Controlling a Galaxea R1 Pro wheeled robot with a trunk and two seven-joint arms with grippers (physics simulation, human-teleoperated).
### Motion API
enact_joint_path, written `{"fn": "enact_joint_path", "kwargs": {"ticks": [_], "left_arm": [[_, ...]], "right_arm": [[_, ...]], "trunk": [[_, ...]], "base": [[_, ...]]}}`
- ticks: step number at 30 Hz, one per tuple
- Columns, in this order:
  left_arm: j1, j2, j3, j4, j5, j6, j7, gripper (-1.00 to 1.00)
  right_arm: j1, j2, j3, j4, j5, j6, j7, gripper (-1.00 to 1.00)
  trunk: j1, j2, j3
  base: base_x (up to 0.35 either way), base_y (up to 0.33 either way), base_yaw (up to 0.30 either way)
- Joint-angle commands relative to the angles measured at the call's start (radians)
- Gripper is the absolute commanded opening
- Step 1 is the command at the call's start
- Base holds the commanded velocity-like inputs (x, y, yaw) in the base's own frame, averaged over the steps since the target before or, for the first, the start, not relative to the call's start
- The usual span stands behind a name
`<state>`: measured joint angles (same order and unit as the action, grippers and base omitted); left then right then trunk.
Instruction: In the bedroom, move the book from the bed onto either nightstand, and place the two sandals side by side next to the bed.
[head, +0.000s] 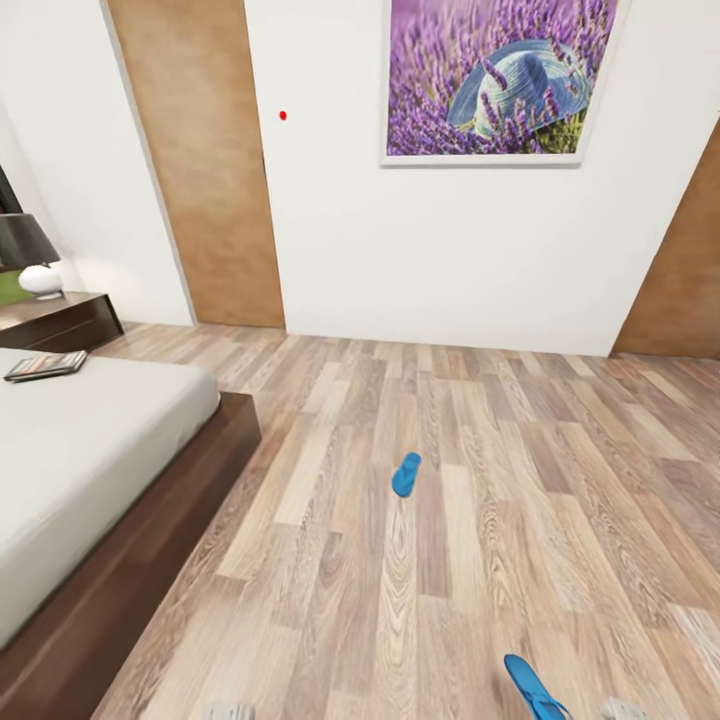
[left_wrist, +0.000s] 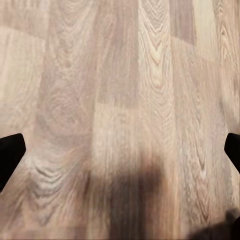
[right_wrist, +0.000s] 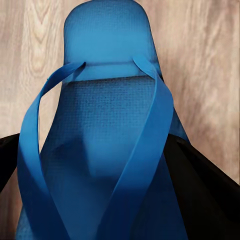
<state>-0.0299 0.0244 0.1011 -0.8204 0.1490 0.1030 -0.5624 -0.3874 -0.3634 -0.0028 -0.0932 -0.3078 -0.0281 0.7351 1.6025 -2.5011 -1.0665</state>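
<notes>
Between the right gripper (right_wrist: 107, 200) fingers sits one blue sandal (right_wrist: 107, 140), apparently clamped around mid-sole, strap side toward the wrist camera; thin and floppy, it probably droops unless held mid-sole; the left gripper (left_wrist: 120, 150) gapes wide over bare floor (left_wrist: 120, 75); the other sandal (head: 406, 474) lies well apart from the bed (head: 90, 450); the book (head: 45, 366) rests on the mattress corner, near the nightstand (head: 60, 318).

Book (head: 45, 366) on bed (head: 90, 450), one blue sandal on floor, other in right gripper
</notes>
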Motion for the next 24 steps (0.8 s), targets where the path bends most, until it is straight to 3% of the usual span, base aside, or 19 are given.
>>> {"fn": "enact_joint_path", "kwargs": {"ticks": [1, 24], "left_arm": [[0.000, -0.001, 0.002, 0.000, 0.010, 0.010, -0.005, 1.00], [0.000, -0.001, 0.002, 0.000, 0.010, 0.009, -0.006, 1.00]], "right_arm": [[-0.001, 0.000, 0.000, 0.001, -0.002, -0.003, 0.003, -1.00], [-0.001, 0.000, 0.000, 0.001, -0.002, -0.003, 0.003, -1.00]], "trunk": [[0.000, 0.000, -0.001], [0.000, 0.000, -0.009]], "base": [[0.086, 0.032, -0.110], [0.008, 0.003, -0.218]]}}
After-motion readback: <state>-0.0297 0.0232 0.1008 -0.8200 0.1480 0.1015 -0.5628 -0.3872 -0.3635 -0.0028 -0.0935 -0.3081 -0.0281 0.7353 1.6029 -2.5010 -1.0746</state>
